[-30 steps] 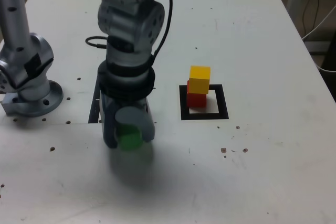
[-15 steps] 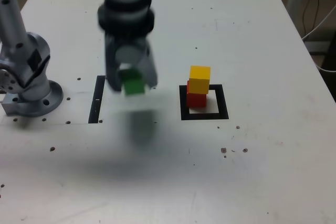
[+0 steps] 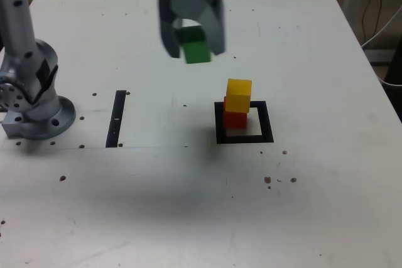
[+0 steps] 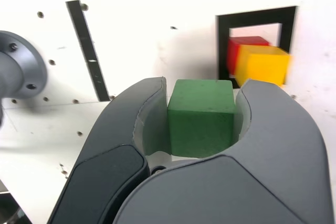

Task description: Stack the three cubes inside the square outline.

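My gripper [image 3: 192, 37] is shut on the green cube [image 3: 195, 49], held high above the table and to the exterior view's left of the stack. In the wrist view the green cube [image 4: 201, 117] sits squeezed between both grey fingers [image 4: 142, 124]. The yellow cube [image 3: 239, 95] rests on the red cube [image 3: 235, 117], and this pair stands at the far left corner of the square outline [image 3: 244, 138] as the exterior view shows it. The wrist view shows the yellow cube [image 4: 264, 64], the red cube [image 4: 237, 51] and the square outline [image 4: 254, 17] beyond the fingers.
The arm's grey base [image 3: 31, 101] stands at the exterior view's left edge. A thin black strip [image 3: 117, 117] lies on the white table [image 3: 188, 205] between the base and the outline. Small screw holes dot the table. Cables and a table leg show at the far right.
The gripper has lifted the green cube off the table near the front and carried it up and toward the exterior view's right, closer to the stack. The stack has not moved.
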Robot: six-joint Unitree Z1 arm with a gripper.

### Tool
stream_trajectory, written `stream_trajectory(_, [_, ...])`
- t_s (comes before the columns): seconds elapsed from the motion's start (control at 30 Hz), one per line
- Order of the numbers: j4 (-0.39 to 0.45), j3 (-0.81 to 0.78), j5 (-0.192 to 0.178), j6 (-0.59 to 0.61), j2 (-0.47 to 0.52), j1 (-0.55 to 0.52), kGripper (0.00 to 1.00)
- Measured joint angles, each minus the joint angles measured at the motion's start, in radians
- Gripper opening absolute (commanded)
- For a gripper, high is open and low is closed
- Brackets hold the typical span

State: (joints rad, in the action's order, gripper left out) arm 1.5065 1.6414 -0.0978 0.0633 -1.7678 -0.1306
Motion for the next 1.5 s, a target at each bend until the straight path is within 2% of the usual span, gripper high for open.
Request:
stream_trajectory(0.17, [0.021, 0.142, 0.016, -0.006, -0.089, 0.001, 0.28])
stream_trajectory(0.4, [0.025, 0.179, 0.035, -0.006, -0.17, -0.005, 0.28])
stream_trajectory(1.5, [-0.033, 0.122, -0.001, -0.027, -0.243, 0.009, 0.28])
